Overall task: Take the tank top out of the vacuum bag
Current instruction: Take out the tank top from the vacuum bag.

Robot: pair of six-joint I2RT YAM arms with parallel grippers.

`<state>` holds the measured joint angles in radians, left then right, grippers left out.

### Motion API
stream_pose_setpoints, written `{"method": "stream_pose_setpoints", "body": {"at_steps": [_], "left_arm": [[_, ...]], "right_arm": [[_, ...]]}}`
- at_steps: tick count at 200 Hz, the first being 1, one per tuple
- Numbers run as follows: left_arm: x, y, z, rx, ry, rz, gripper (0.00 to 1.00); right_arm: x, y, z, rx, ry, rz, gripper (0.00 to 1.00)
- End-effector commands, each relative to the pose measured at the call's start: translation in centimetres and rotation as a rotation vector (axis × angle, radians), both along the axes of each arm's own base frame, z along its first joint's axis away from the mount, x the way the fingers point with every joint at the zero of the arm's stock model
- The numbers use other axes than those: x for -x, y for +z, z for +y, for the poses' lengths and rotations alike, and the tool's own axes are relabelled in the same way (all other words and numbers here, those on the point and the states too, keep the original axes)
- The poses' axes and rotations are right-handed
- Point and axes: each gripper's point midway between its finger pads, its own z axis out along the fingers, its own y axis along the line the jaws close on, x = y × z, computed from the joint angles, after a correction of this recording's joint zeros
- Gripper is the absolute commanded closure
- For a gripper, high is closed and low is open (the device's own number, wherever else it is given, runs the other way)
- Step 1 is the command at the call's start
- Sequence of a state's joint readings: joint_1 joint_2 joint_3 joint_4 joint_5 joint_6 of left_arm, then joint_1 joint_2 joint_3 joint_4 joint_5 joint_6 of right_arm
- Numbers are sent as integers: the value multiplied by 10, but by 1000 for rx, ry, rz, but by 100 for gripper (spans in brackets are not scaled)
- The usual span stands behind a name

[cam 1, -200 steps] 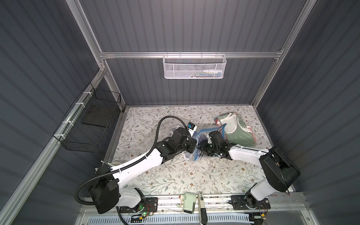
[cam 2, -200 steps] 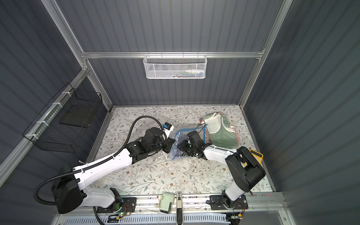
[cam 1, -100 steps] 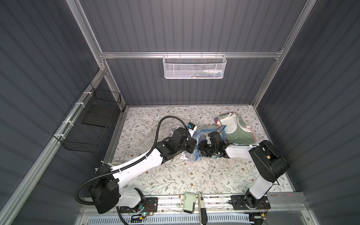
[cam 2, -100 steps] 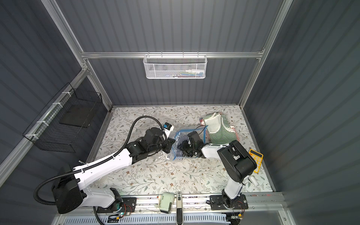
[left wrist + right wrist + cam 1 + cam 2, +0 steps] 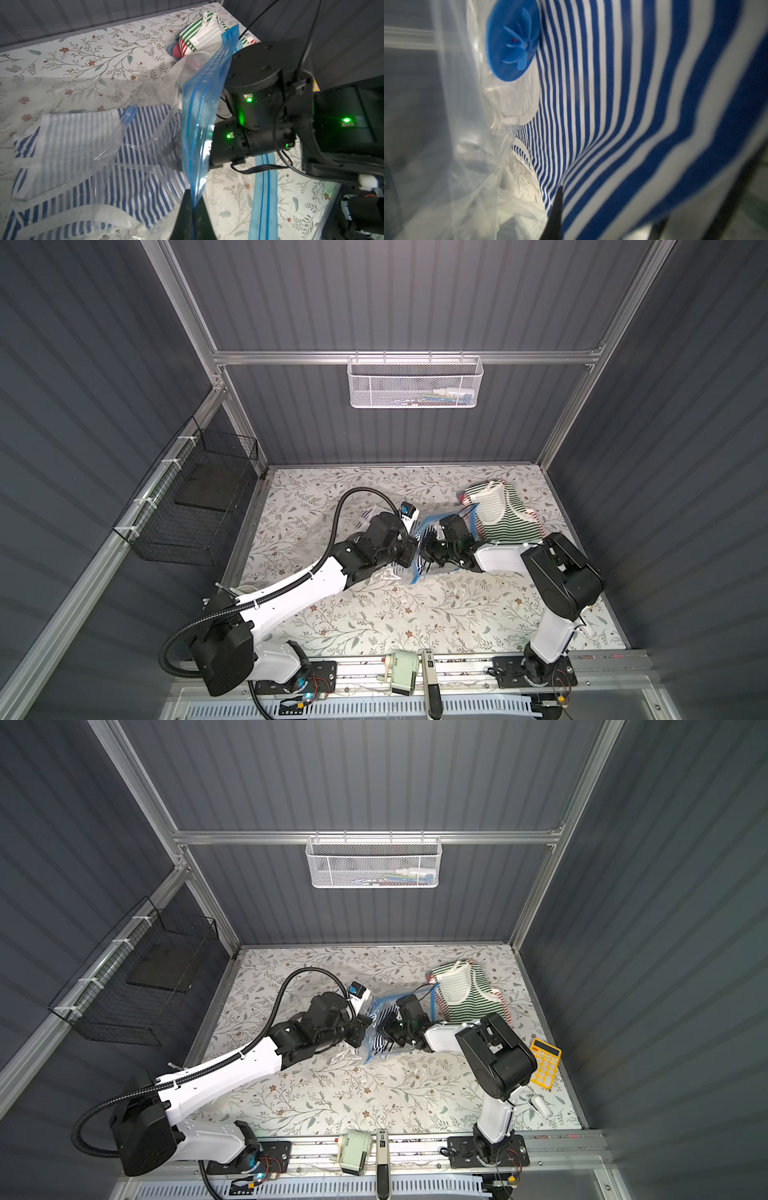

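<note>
The clear vacuum bag (image 5: 419, 568) lies mid-table in both top views, its blue zip strip (image 5: 199, 116) raised at the mouth. My left gripper (image 5: 193, 207) is shut on that strip and holds the mouth up. Inside the bag lies the blue-and-white striped tank top (image 5: 133, 145). My right gripper (image 5: 560, 209) reaches in through the mouth and is shut on the tank top's fabric (image 5: 612, 104), which drapes over and hides one finger. The round blue valve cap (image 5: 512, 41) sits just beyond. In a top view the two grippers (image 5: 413, 549) (image 5: 428, 549) meet head-on.
A pile of green-striped and red-striped clothes (image 5: 498, 514) lies at the back right, just behind the right arm. A yellow calculator (image 5: 546, 1060) rests near the right wall. A white mesh basket (image 5: 413, 381) hangs on the back wall, and a black wire basket (image 5: 195, 510) on the left wall.
My right gripper has closed on the tank top inside the bag, and its elbow has swung in toward the middle. The left arm has held still on the strip.
</note>
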<state>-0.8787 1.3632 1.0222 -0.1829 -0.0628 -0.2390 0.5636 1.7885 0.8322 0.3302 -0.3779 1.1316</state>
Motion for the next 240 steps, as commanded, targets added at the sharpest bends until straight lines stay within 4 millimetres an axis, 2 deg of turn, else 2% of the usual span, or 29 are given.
{"method": "stream_pose_setpoints", "body": {"at_steps": [1,32,62,87,106,144,179,240], "left_arm": [[-5,21,7,2,46,-54,100],[-21,29,11,-29,146,-46,100],[-27,55,1,40,143,-77,100],[-44,71,10,0,245,-118,100],[-52,64,14,-64,285,-102,100],[-50,53,14,-67,289,-77,100],[-46,50,21,-77,295,-79,100],[-40,36,26,-86,290,-57,100]], "right_arm": [[-4,41,3,-5,32,-109,100],[0,76,-8,74,19,-193,100],[5,82,-8,75,44,-201,100],[8,89,-6,105,63,-230,100],[5,110,-6,139,71,-276,100],[1,150,-11,173,71,-348,100],[1,178,-31,184,9,-372,100],[14,214,-58,150,-44,-325,100]]}}
